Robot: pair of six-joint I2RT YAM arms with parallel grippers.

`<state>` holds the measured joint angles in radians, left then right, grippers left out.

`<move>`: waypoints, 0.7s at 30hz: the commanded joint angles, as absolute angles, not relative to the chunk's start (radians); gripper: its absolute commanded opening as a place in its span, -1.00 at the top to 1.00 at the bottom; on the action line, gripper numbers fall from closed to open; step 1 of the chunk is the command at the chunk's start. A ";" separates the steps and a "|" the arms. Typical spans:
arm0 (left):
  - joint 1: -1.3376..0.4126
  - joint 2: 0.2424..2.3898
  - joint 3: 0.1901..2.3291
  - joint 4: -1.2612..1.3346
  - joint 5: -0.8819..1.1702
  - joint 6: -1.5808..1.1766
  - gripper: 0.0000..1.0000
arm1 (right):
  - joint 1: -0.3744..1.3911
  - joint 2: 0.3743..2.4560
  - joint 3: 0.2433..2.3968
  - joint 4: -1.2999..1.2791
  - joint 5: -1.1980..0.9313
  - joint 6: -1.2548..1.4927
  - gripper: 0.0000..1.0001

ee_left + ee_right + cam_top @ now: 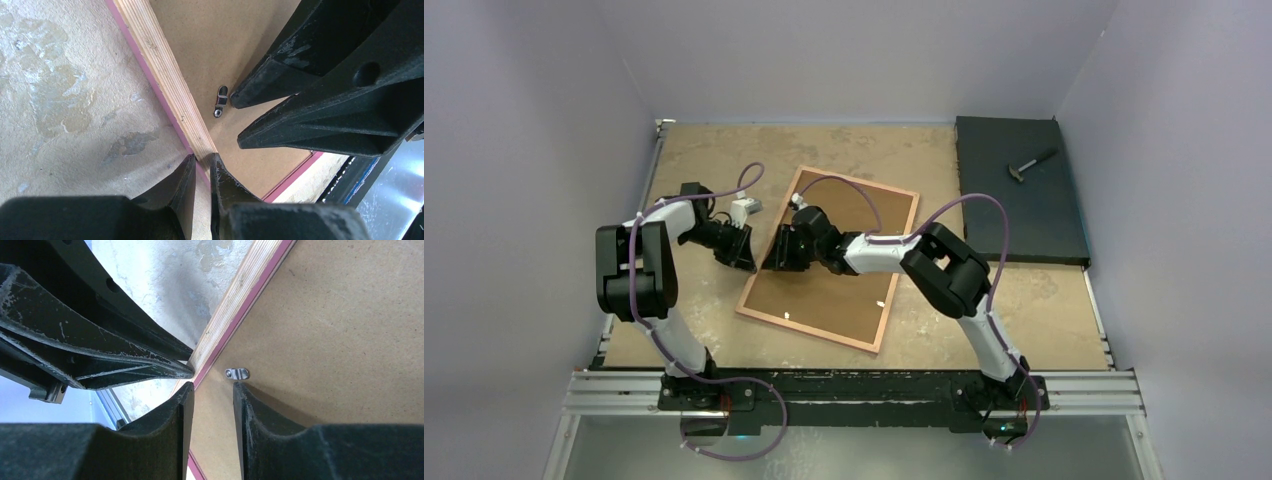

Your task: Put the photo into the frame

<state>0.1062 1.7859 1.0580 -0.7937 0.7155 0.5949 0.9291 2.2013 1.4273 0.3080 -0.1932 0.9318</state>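
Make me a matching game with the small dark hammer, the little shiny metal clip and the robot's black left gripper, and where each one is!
Things:
1. small dark hammer
2. little silver metal clip
3. black left gripper

Places:
A. on the plain brown backing board
B. closed on the pale wooden rim of the large frame
C. on the square black mat

Pairs: 1-C, 2-A, 3-B

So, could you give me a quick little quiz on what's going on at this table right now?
1. True or false: the frame lies with its pink front facing up.
2. Which tool lies on the black mat: A hammer, B scissors, C brush?
3. Fill in: the left gripper pinches the frame's wooden ____.
Key: 1 false, its back and brown backing board face up; 2 A; 3 rim.
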 commanded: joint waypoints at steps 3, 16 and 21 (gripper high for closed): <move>0.099 1.804 1.021 -0.764 0.693 0.630 0.99 | 0.931 2.222 1.473 0.299 -0.183 0.936 0.25; 0.099 1.800 1.024 -0.768 0.701 0.633 1.00 | 0.928 2.245 1.499 0.285 -0.157 0.906 0.31; 0.098 1.796 1.024 -0.770 0.700 0.634 1.00 | 0.925 2.250 1.500 0.287 -0.147 0.887 0.36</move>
<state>0.1101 1.7855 1.0554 -0.7914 0.7219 0.5949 0.9291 2.2261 1.4654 0.2962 -0.1917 0.9226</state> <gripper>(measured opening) 0.114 0.331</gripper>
